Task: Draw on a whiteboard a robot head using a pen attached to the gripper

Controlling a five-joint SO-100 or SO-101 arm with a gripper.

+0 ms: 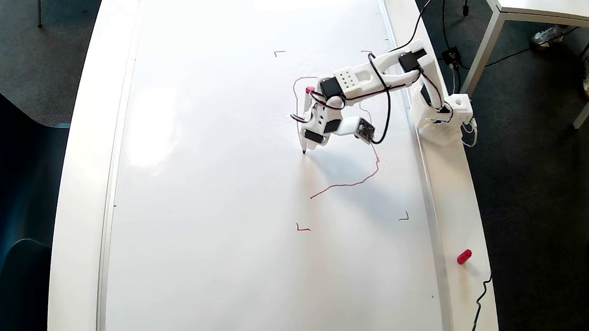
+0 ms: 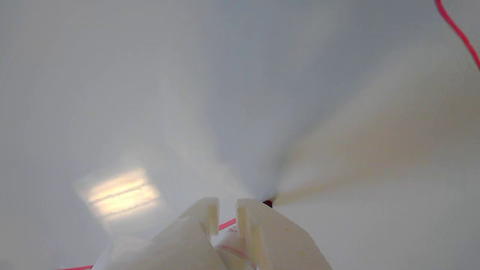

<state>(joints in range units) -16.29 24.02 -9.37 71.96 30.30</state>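
The whiteboard point(image 1: 225, 189) covers most of the table. My gripper point(image 1: 309, 145) points down over its right middle, its jaws nearly together with only a thin slit between them. The pen point(image 1: 305, 119) is fixed along its side, red end up, tip touching the board. Of the robot head point(image 1: 346, 184), only a wobbly partial red outline shows: a curve above the gripper and a line below and to its right. In the wrist view my gripper point(image 2: 227, 204) sits at the bottom edge, with the pen point(image 2: 267, 203) tip just right of the fingers and red line point(image 2: 457, 33) at the top right.
Small red corner marks point(image 1: 303, 228) frame the drawing area. A loose red cap point(image 1: 463, 256) lies on the table's right rim. The arm's base point(image 1: 443, 117) stands at the board's right edge, cables trailing. Another white table point(image 1: 543, 1) is at top right; dark chairs point(image 1: 4, 201) at left.
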